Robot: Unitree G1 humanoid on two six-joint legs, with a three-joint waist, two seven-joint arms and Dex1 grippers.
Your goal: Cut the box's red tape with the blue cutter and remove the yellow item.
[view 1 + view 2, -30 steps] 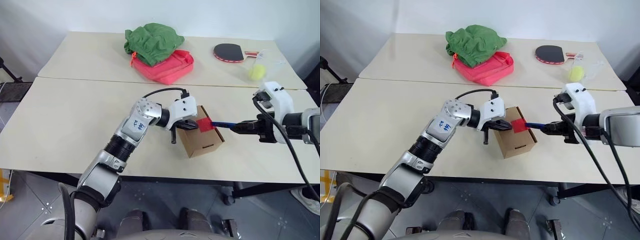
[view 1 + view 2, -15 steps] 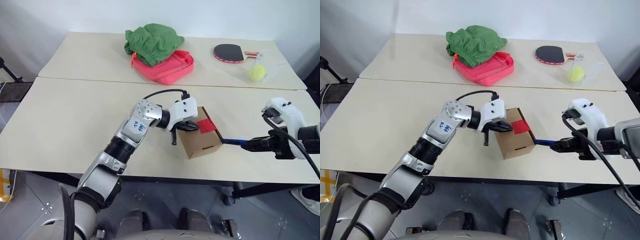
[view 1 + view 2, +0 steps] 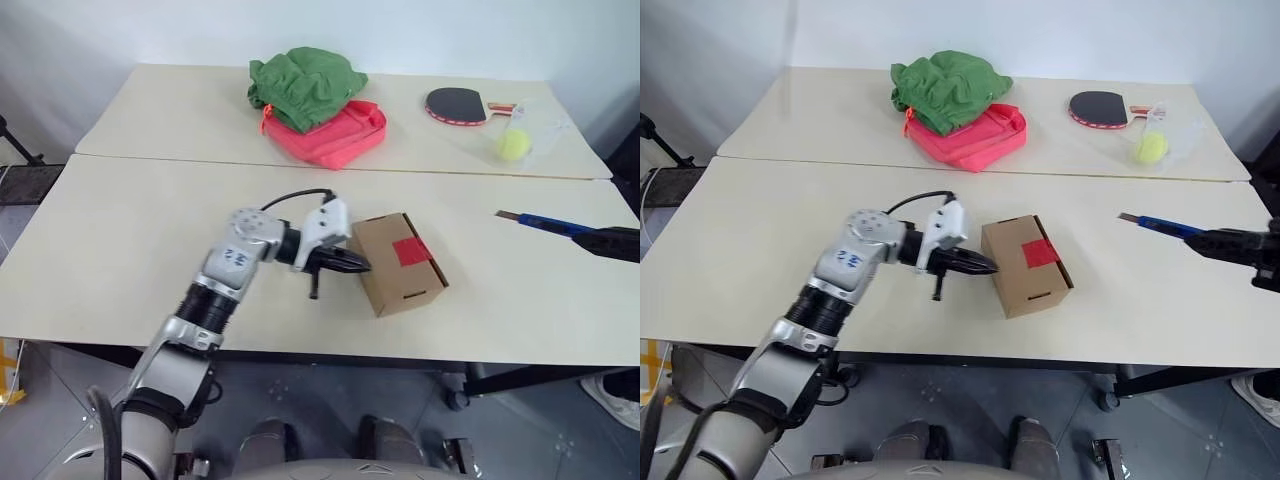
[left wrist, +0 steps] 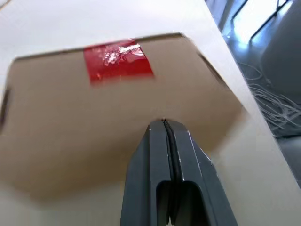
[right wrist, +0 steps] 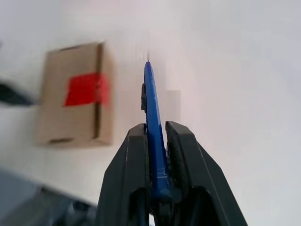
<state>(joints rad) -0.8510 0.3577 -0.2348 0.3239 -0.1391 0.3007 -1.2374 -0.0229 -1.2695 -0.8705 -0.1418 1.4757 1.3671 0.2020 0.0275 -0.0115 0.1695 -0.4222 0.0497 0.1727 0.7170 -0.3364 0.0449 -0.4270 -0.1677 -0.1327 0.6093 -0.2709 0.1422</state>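
**Cutter held clear of the box, left end effector pinched shut beside it**

Head views: The box (image 3: 400, 263) sits on the near table (image 3: 120, 250), toward its front edge, lying at a slant, with the red tape (image 3: 410, 250) on its upper face across the flap seam. The left end effector (image 3: 352, 265) points at the box's left side, its black fingers pressed together and empty, the tips just beside the cardboard; whether they touch it cannot be told. Well to the right of the box, the blue cutter (image 3: 545, 222) hangs above the table, gripped at its far end by the right end effector (image 3: 1240, 244) at the picture's edge. On the far table lie a green cloth (image 3: 305, 82) over a pinkish-red bag (image 3: 340, 130), a table tennis paddle (image 3: 462, 104) and a tennis ball (image 3: 514, 146) in clear plastic.

Left wrist view: The two fingers (image 4: 186, 179) meet with no gap, nothing between them. Just past them is the box's brown face, the red tape near its far edge.

Right wrist view: The fingers (image 5: 129, 188) are clamped narrowly on the blue cutter, whose tip points away over bare table. The box lies off to one side, apart from the blade, its tape patch over the seam.
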